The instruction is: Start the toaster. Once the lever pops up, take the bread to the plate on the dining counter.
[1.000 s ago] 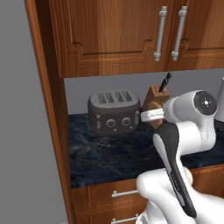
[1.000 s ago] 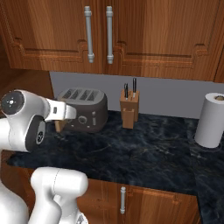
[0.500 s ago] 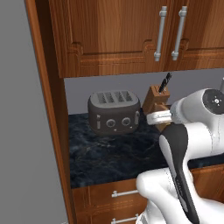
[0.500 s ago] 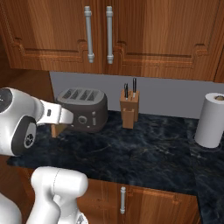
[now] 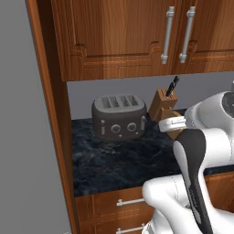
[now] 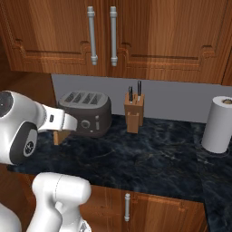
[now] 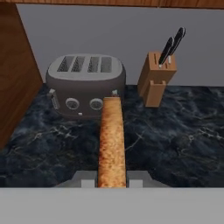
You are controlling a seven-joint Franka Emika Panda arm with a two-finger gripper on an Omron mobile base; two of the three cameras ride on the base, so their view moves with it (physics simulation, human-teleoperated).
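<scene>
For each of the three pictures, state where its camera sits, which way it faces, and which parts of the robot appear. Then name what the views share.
Left base view: behind the arm's left, looking forward and down at the toaster and knife block; the white arm rises lower right.
Right base view: behind the arm's right, same counter, paper towel roll at right; arm lower left.
Hand view: on the hand, looking along the shut pincer and its bread toward the toaster.
Shared: toaster, knife block, counter.

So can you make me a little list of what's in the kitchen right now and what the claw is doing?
claw: shut on the bread
bread: tan-brown slice, held edge-on, out in front of the toaster
toaster: dark grey, slots look empty, on the counter
knife block: wooden, right of the toaster, dark handles sticking up
paper towel roll: white, standing at the counter's right end
counter: black, marbled
</scene>
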